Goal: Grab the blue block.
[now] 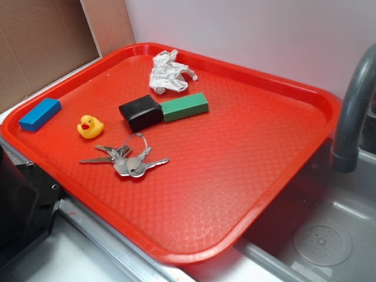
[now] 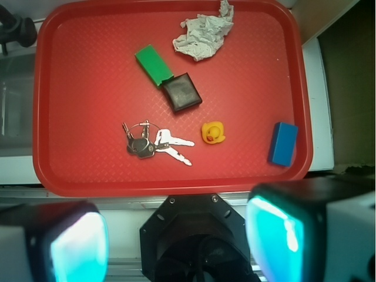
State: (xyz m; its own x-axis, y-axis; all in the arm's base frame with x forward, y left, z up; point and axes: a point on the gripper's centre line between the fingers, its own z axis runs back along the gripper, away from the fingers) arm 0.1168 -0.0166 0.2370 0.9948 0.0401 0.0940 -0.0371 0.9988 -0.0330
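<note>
The blue block (image 1: 40, 114) lies flat at the left edge of the red tray (image 1: 247, 176), left of the yellow rubber duck (image 1: 90, 126). From the wrist camera, high above, the blue block (image 2: 284, 144) sits near the right rim of the tray (image 2: 82, 88). My gripper (image 2: 176, 241) hovers over the near side, outside the tray and far from the block. Its two cyan pads (image 2: 76, 247) stand wide apart with nothing between them. The exterior view does not show the gripper.
On the tray are a green block (image 1: 185, 107) touching a black block (image 1: 141, 112), a bunch of keys (image 1: 128, 160) and crumpled white paper (image 1: 169, 71). A grey faucet (image 1: 352, 111) and a sink (image 1: 323, 241) lie to the right. The black robot base (image 1: 20, 200) is at lower left.
</note>
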